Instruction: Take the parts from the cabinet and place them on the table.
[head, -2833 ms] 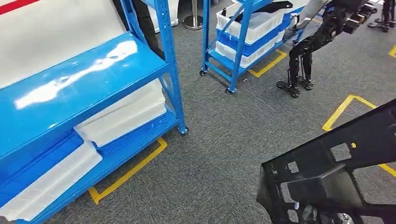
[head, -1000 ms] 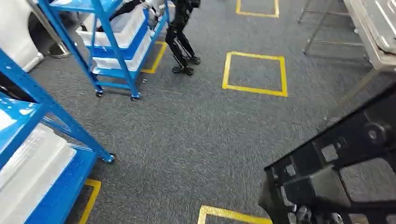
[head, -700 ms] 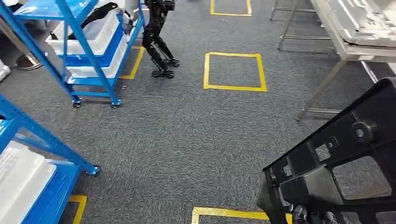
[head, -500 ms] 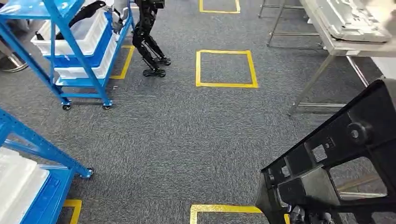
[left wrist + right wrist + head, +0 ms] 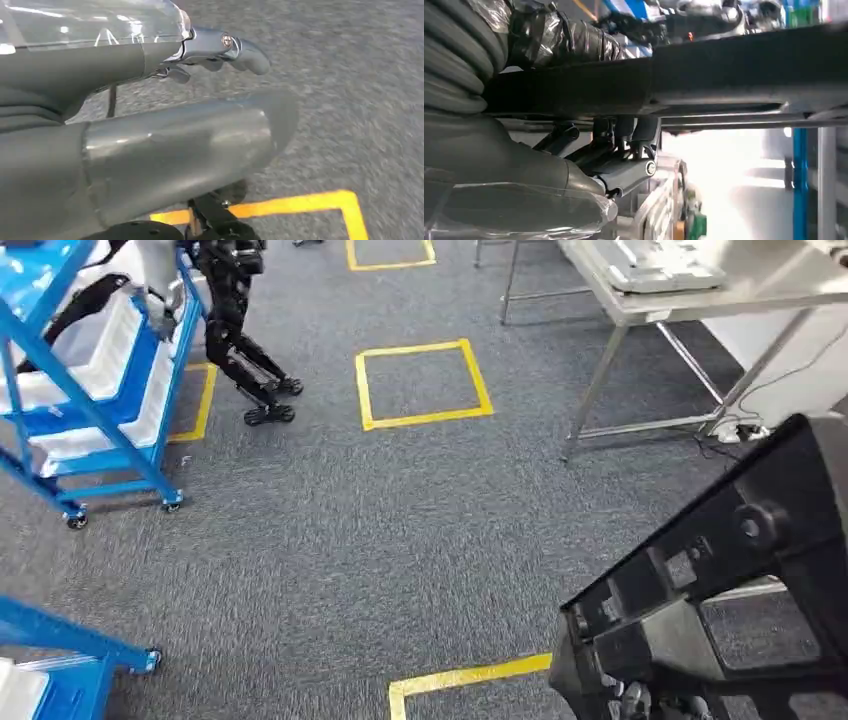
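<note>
A large black plastic frame part point(image 5: 720, 580) fills the lower right of the head view, held up over the carpet. My right hand point(image 5: 642, 702) grips it from below at its lower edge. In the right wrist view the dark fingers point(image 5: 624, 135) curl round a bar of the black part point(image 5: 724, 75). My left hand point(image 5: 180, 135) hangs over the grey carpet with its fingers apart and nothing in it. The metal table point(image 5: 700, 298) stands at the upper right, a white moulded part point(image 5: 650, 262) lying on it.
A blue wheeled rack point(image 5: 95, 370) with white bins stands at the left, another humanoid robot point(image 5: 235, 335) beside it. The blue cabinet's foot point(image 5: 75, 640) is at the lower left. Yellow tape squares point(image 5: 420, 382) mark the carpet between me and the table.
The whole view has swung right: the blue cabinet slid out to the left and the metal table came into sight. The black part stays in my right hand.
</note>
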Controlling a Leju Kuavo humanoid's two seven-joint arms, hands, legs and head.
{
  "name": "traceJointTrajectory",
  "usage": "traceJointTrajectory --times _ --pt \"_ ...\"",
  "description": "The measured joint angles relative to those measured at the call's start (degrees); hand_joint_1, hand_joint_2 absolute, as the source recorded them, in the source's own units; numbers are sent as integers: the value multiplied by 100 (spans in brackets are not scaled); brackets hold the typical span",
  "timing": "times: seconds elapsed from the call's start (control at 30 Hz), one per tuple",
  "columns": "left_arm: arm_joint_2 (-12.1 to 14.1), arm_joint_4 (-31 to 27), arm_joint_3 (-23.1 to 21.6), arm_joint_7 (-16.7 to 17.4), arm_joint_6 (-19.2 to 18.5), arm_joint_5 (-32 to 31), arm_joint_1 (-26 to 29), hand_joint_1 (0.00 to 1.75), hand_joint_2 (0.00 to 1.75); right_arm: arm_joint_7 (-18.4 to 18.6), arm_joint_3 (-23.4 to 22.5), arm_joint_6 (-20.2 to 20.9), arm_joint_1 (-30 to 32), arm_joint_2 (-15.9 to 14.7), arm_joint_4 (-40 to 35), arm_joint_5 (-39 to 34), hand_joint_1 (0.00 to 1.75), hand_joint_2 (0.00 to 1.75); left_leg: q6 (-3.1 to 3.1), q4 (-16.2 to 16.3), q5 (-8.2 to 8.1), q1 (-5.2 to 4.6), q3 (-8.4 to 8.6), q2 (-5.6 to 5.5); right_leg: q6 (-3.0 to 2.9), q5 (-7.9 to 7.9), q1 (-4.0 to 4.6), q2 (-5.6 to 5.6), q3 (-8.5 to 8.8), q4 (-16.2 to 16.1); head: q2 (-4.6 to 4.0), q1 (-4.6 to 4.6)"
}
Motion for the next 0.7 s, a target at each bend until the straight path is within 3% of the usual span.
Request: traceJointTrajectory --times 0.07,0.1,0.13,0.17,0.2,0.23,0.27,0.3,0.4,0.43,0.47,0.5,0.57,0.6,0.63,0.67,0.7 --pt "18 17 11 2 -4 -15 25 0 0 0 15 0 9 0 2 22 175 175 -26 884 -346 11 -430 -119 -12 -4 3 152 -6 9 0 -2" --pt "22 28 13 2 -13 -17 38 0 0 4 17 0 8 0 2 22 175 175 -37 1083 -336 14 -549 -122 -12 -4 2 237 -6 20 0 -2" --pt "24 31 15 2 -15 -22 47 0 0 15 20 -4 11 0 2 31 175 175 -44 993 -182 23 -537 -126 -9 -8 -2 324 -2 34 0 -2" --pt "28 31 18 2 -15 -41 45 0 0 15 24 -13 11 0 2 50 175 175 -51 661 82 39 -418 -133 6 -19 -7 413 0 60 0 -2" --pt "35 31 20 4 -13 -48 37 0 0 15 28 -15 11 0 2 65 175 175 -57 128 409 62 -203 -188 36 -39 -22 506 -1 102 0 -2" --pt "42 31 24 4 -13 -48 37 0 0 15 28 -26 10 2 2 84 175 175 -65 -344 633 90 -15 -335 73 -72 -36 573 -10 154 0 -2" --pt "42 41 28 9 -13 -53 38 0 0 15 28 -41 6 0 0 109 175 175 -71 -445 506 85 32 -613 114 -95 -16 627 -46 200 0 0" --pt "42 41 35 4 -13 -50 33 0 0 17 35 -57 -1 2 -2 142 175 175 -11 -510 508 92 41 -610 145 -91 -27 713 -100 245 0 2" --pt "46 44 44 4 -33 -61 16 0 0 31 46 -92 36 2 -2 227 175 175 97 -522 545 41 49 -438 267 -22 -59 875 -158 189 0 2" --pt "46 46 44 2 -37 -76 11 0 0 37 46 -92 42 2 -2 255 175 175 163 -567 587 75 50 -353 278 -61 -66 772 -165 231 0 2" --pt "48 46 50 0 -39 -101 8 0 0 39 48 -96 46 2 -4 275 175 175 184 -590 597 66 54 -295 292 -185 -25 385 -225 391 0 11" --pt "48 46 61 0 -39 -116 17 0 0 48 50 -98 29 2 -2 304 175 175 219 -597 600 51 53 -222 313 -391 -21 196 -384 715 0 9" --pt "50 46 77 4 -44 -120 46 0 0 57 68 -98 32 2 -2 334 175 175 236 -593 589 15 39 -43 337 -795 -39 96 -807 1600 0 11" --pt "50 46 81 4 -46 -120 51 0 0 61 70 -101 37 2 0 354 175 175 239 -592 586 3 37 45 337 -856 -42 84 -936 1872 0 9" --pt "50 46 83 7 -48 -129 47 0 0 68 72 -101 41 2 0 371 175 175 244 -592 580 -6 43 122 328 -768 -40 80 -923 1857 0 9" --pt "50 46 83 7 -48 -133 36 0 0 79 72 -109 42 2 0 387 175 175 249 -592 567 -13 53 188 308 -584 -35 73 -791 1607 0 9" --pt "50 46 83 7 -50 -135 25 0 0 90 72 -114 43 2 -2 409 175 175 243 -594 554 -22 77 248 271 -348 -21 36 -552 1174 0 9"
